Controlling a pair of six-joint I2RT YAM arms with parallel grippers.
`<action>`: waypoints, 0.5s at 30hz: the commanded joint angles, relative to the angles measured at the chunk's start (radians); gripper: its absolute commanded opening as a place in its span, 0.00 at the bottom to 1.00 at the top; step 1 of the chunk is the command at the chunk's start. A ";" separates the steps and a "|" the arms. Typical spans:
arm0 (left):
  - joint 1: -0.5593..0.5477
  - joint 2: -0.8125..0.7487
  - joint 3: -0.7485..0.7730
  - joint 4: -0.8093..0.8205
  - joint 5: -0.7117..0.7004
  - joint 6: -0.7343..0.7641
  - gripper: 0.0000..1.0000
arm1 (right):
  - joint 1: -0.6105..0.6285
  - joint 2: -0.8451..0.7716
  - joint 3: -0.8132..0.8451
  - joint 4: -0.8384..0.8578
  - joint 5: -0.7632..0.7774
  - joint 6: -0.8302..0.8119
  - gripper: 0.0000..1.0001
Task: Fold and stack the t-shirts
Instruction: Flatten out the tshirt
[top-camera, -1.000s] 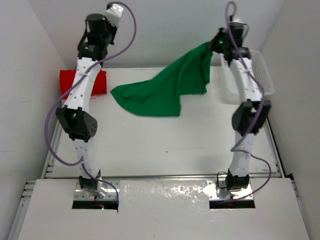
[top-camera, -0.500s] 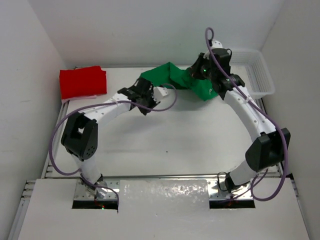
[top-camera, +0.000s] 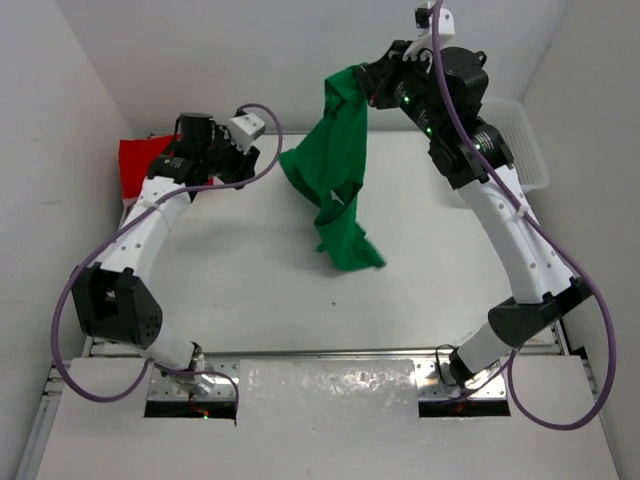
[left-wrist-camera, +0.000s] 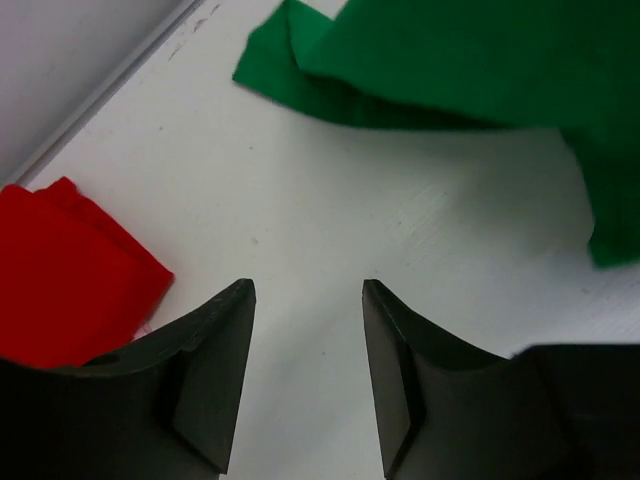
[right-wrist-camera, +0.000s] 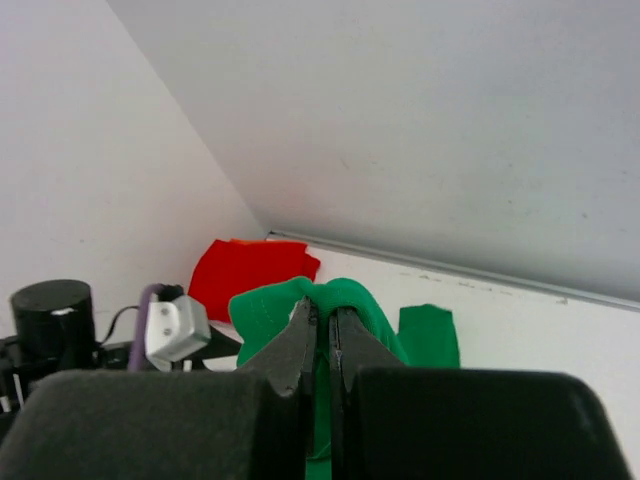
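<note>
A: What are we counting here?

B: We're counting two shirts, one green shirt (top-camera: 335, 185) and one red shirt (top-camera: 132, 170). Plus one basket (top-camera: 532, 155) and two arms.

A: Where's green?

B: It's hanging. The right gripper (top-camera: 372, 85) is holding it up high over the far middle of the table (top-camera: 280, 290), jaws pressing together on a bunched fold at its top. We're seeing that pinch in the right wrist view too. It's soft, limp cloth, draping in long folds. We can't tell whether its low end is touching the table.

A: Red?

B: It's lying folded, a flat, roughly square block, at the far left corner by the wall, apart from green.

A: Left gripper (left-wrist-camera: 305, 290)?

B: It's hovering over smooth white table between the two shirts, its two dark fingers standing apart with nothing between them.

A: Basket?

B: It's white plastic mesh, rectangular, sitting at the far right edge, partly behind the right arm.
</note>
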 joint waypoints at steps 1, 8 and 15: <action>0.001 -0.043 0.015 -0.025 0.098 0.045 0.46 | 0.003 -0.007 0.059 0.002 0.040 -0.020 0.00; 0.000 -0.072 -0.063 -0.116 0.183 0.128 0.47 | -0.094 -0.092 -0.160 -0.083 0.047 -0.040 0.00; -0.227 -0.036 -0.311 -0.076 0.023 0.170 0.49 | -0.190 -0.257 -0.549 -0.001 -0.085 0.004 0.00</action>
